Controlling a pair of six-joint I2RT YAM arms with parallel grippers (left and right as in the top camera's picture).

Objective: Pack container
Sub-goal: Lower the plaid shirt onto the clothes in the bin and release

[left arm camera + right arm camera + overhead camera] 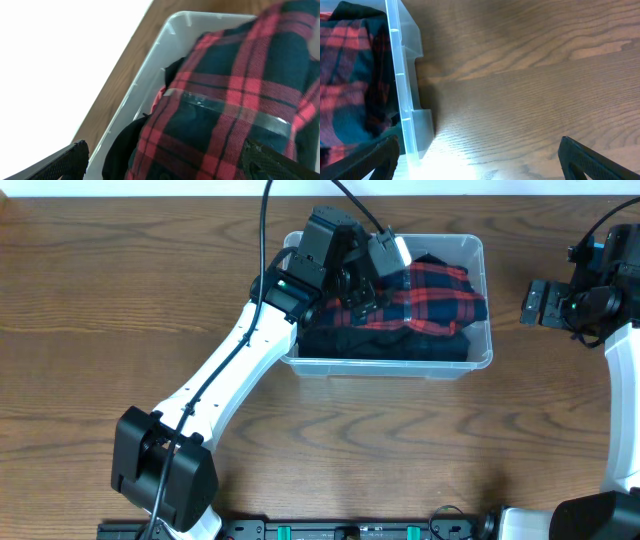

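Observation:
The clear plastic container (400,367) stands at the back middle of the table. It holds a red and dark plaid cloth (440,295) on top of dark clothes (385,345). My left gripper (362,285) is over the container's left half, open, its fingers spread just above the plaid cloth (240,85). The left wrist view also shows the container's rim (145,75) and my left gripper (167,159) with cloth between the fingers. My right gripper (535,305) is open and empty, right of the container over bare wood. The right wrist view shows my right gripper (477,155) and the container's end wall (400,75).
The wooden table (120,300) extends to both sides and in front of the container. The left arm (230,370) crosses the table from its base at the front left. A black cable (265,220) runs over the table's back edge.

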